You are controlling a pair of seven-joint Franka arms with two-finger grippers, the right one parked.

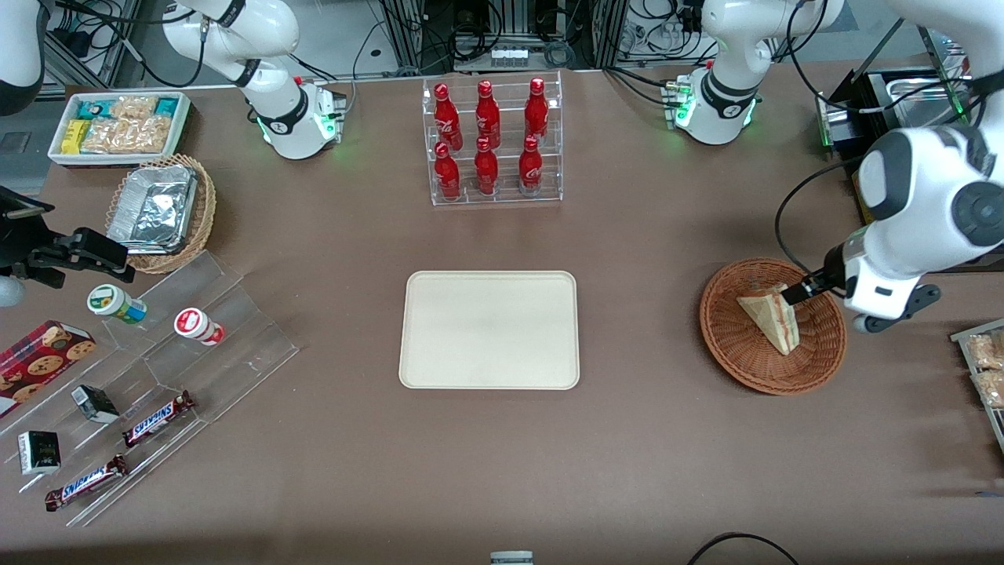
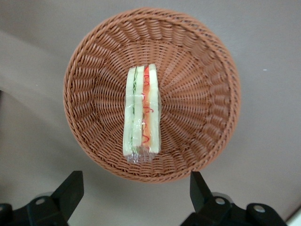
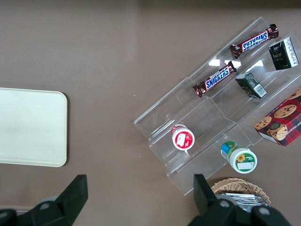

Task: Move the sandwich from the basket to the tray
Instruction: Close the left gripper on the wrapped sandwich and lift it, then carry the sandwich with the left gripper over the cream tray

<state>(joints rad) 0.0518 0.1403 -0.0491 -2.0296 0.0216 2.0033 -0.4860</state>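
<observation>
The sandwich (image 1: 773,318), a wrapped triangular wedge, lies on its side in the round reddish-brown wicker basket (image 1: 729,353) toward the working arm's end of the table. In the left wrist view the sandwich (image 2: 142,110) shows its green, pink and orange layers in the middle of the basket (image 2: 197,94). My left gripper (image 1: 798,293) hovers over the basket, above the sandwich, touching nothing. It is open and empty in the left wrist view (image 2: 135,180). The cream tray (image 1: 490,329) lies at the table's middle and holds nothing; its edge shows in the right wrist view (image 3: 28,127).
A clear rack of red bottles (image 1: 494,141) stands farther from the front camera than the tray. A clear stepped display (image 1: 157,369) with snacks, a tan basket with a foil container (image 1: 161,208) and a white bin (image 1: 118,125) lie toward the parked arm's end. Wrapped snacks (image 1: 984,369) lie beside the basket.
</observation>
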